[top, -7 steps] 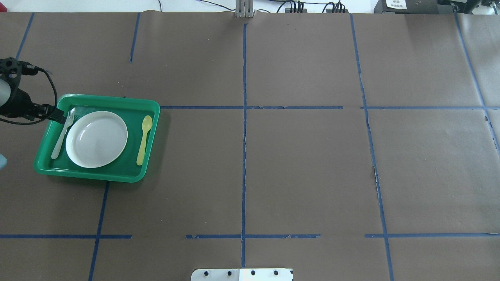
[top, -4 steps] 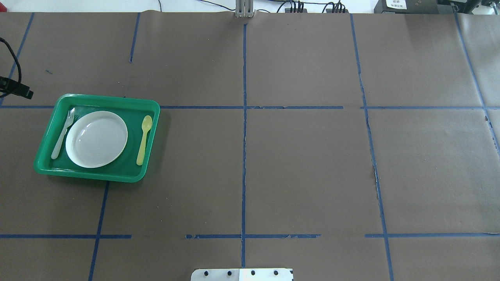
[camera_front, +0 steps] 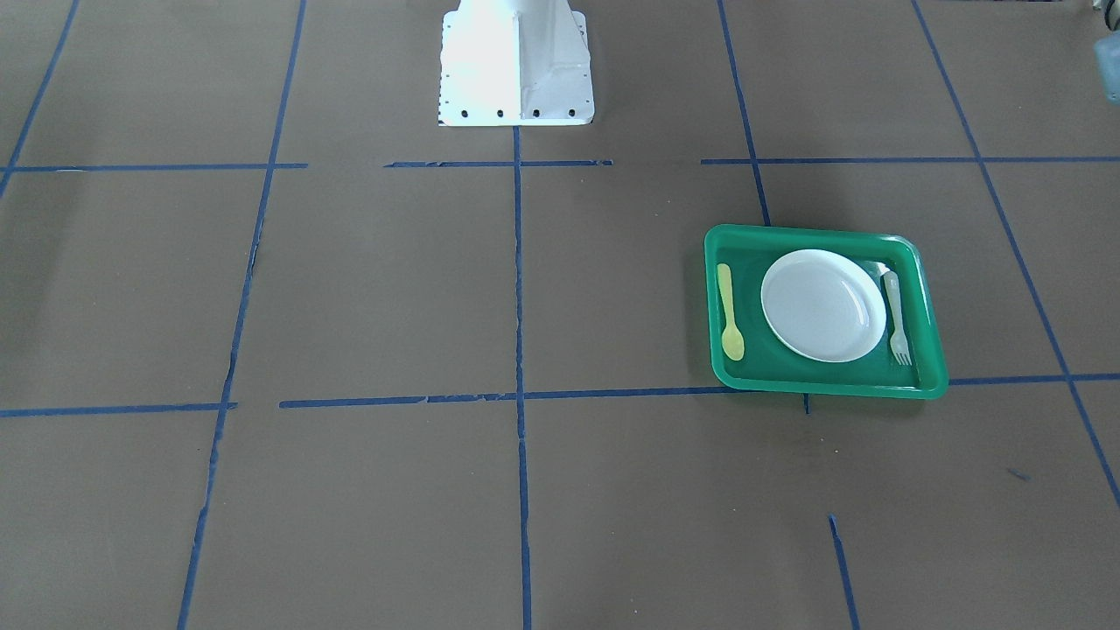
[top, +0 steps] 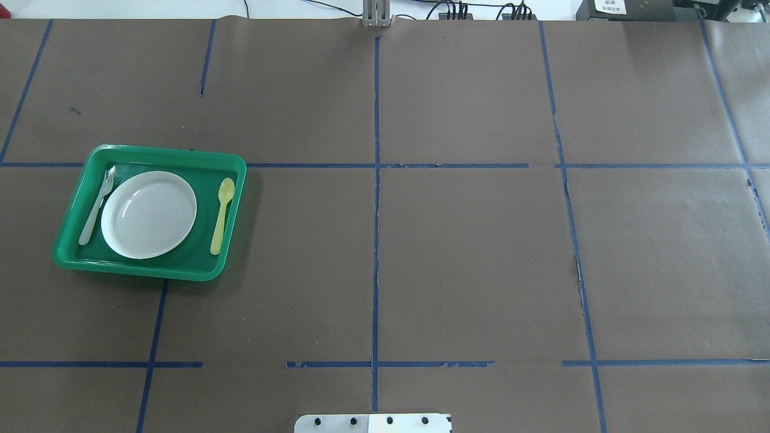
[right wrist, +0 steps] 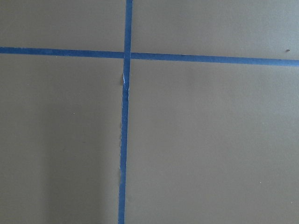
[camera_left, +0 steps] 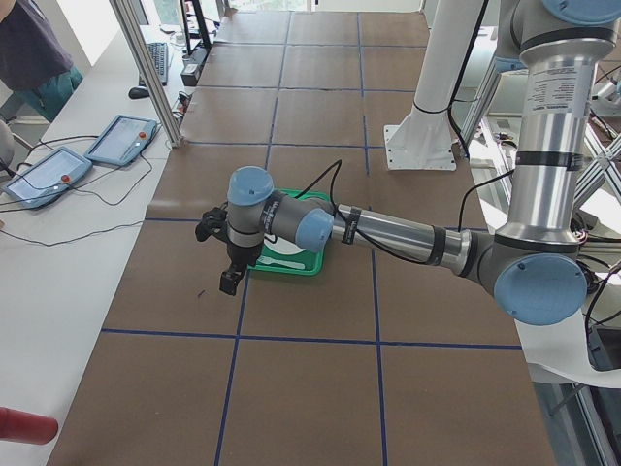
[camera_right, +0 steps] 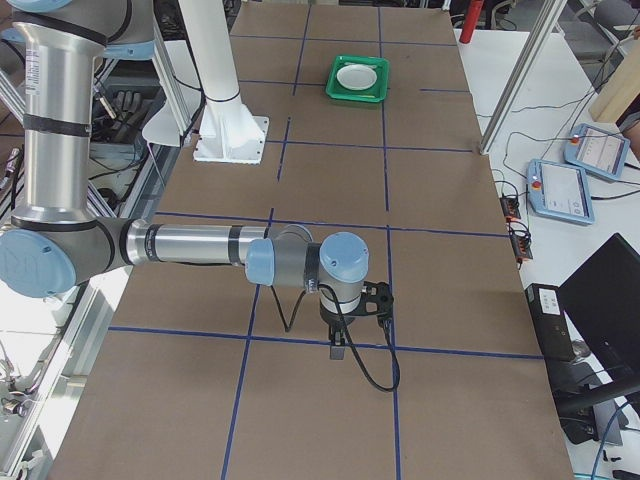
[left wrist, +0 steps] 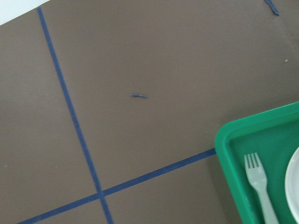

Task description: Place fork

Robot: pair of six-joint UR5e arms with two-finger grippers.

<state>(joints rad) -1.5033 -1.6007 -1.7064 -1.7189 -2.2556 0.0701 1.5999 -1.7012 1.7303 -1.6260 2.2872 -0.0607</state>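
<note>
Fork (top: 95, 207) in tray (top: 150, 272), beside plate (top: 148, 214).
L jaws, R jaws off tray; can't tell if open.

- Left wrist view: the fork (left wrist: 259, 184) loses its handle end below the bottom edge, the plate (left wrist: 295, 186) is a sliver at the right edge, and the tray (left wrist: 229, 140) is cut by both.
- Left side view: the left arm (camera_left: 388, 231) covers most of the tray, and the left gripper (camera_left: 230, 282) is too small to read.
- Right side view: the right gripper (camera_right: 338, 350) is too small to read as well.
</note>
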